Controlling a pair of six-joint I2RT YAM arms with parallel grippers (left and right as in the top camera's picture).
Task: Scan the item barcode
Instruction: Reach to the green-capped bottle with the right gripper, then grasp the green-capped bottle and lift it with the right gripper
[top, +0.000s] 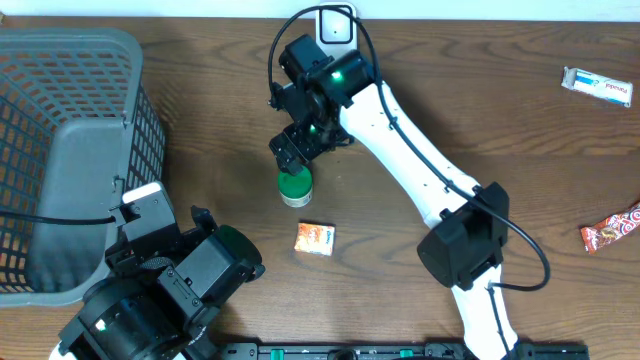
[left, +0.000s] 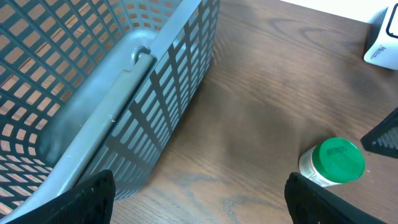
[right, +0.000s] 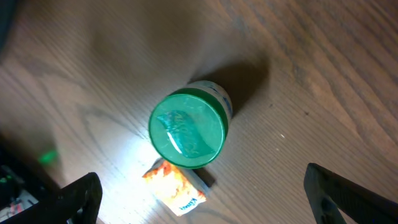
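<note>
A small jar with a green lid (top: 295, 186) stands upright on the wooden table, and an orange snack packet (top: 314, 238) lies just in front of it. My right gripper (top: 298, 148) hovers above the jar, open and holding nothing. In the right wrist view the jar (right: 186, 129) and the packet (right: 177, 186) sit below my right gripper (right: 205, 199), between its spread fingers. My left gripper (top: 168, 218) is at the front left beside the basket, open and empty. The left wrist view has the jar (left: 333, 163) ahead on the right of my left gripper (left: 202, 205). No barcode shows.
A grey plastic basket (top: 60, 150) fills the left side, and its wall (left: 155, 93) is close to my left gripper. A white device (top: 336, 28) stands at the back edge. A white wrapped bar (top: 597, 86) and a red wrapper (top: 610, 228) lie at the far right.
</note>
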